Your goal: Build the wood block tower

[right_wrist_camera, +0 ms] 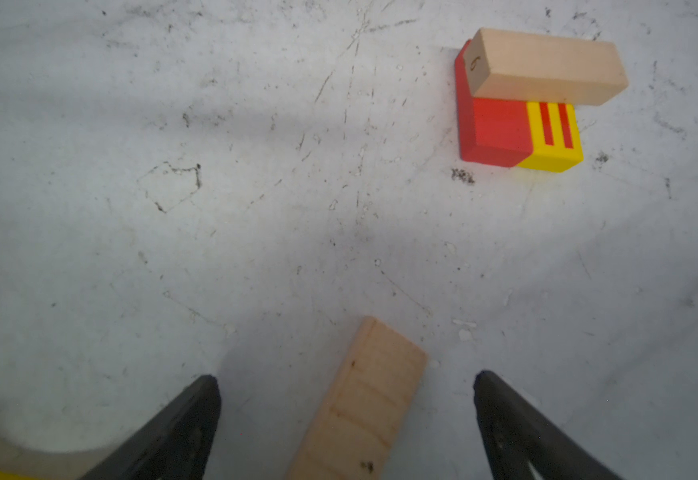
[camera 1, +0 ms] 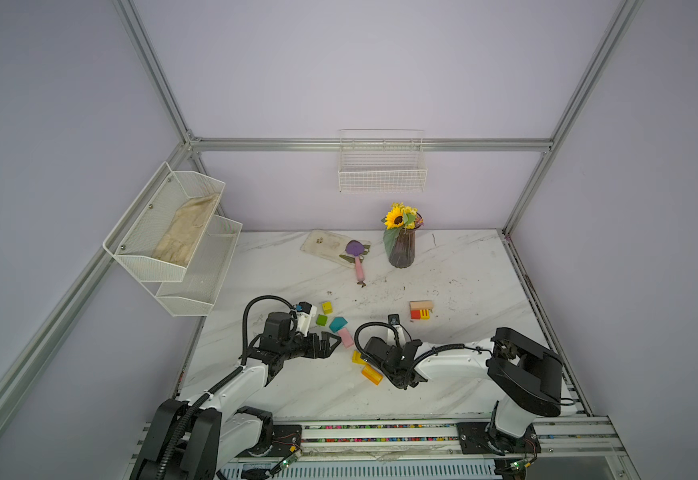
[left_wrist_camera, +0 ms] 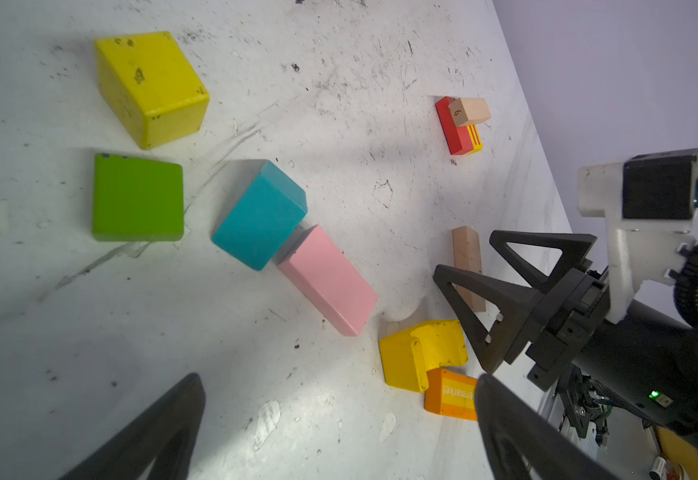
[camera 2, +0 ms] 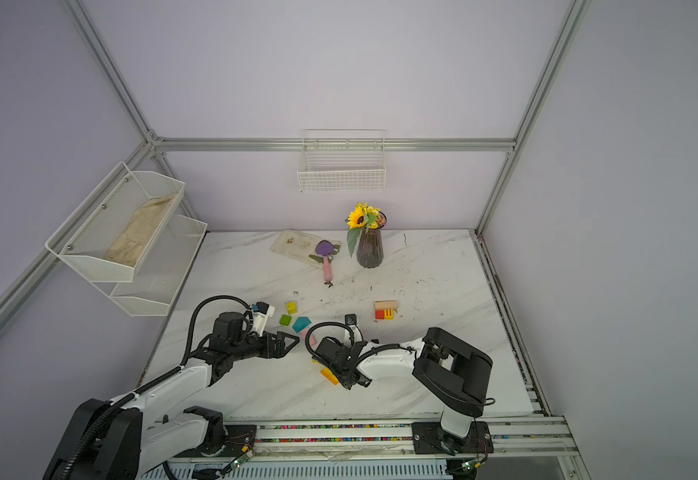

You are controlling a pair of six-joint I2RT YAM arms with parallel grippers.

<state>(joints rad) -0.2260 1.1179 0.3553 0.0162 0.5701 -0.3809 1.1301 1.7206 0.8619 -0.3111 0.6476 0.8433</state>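
Two-block tower (camera 1: pixel 421 309): a tan bar (right_wrist_camera: pixel 547 66) lies across a red-and-yellow striped block (right_wrist_camera: pixel 501 133), on the right middle of the marble table (camera 1: pixel 455 266), apart from the other blocks.
Loose tan bar (right_wrist_camera: pixel 364 399): flat on the table between the right gripper's fingers.
Right gripper (right_wrist_camera: pixel 345 376): jaws spread wide on either side of that bar, clamping nothing.
Loose cluster: yellow cube (left_wrist_camera: pixel 152 83), green block (left_wrist_camera: pixel 137 199), and teal block (left_wrist_camera: pixel 260 216) touching the pink block (left_wrist_camera: pixel 326 278); the yellow arch (left_wrist_camera: pixel 418 353) rests against the orange block (left_wrist_camera: pixel 449 395).
Left gripper (camera 1: pixel 332 343): jaws wide apart, empty, just beside the pink block.
Far side: sunflower vase (camera 1: pixel 401 249), purple scoop (camera 1: pixel 357 257).
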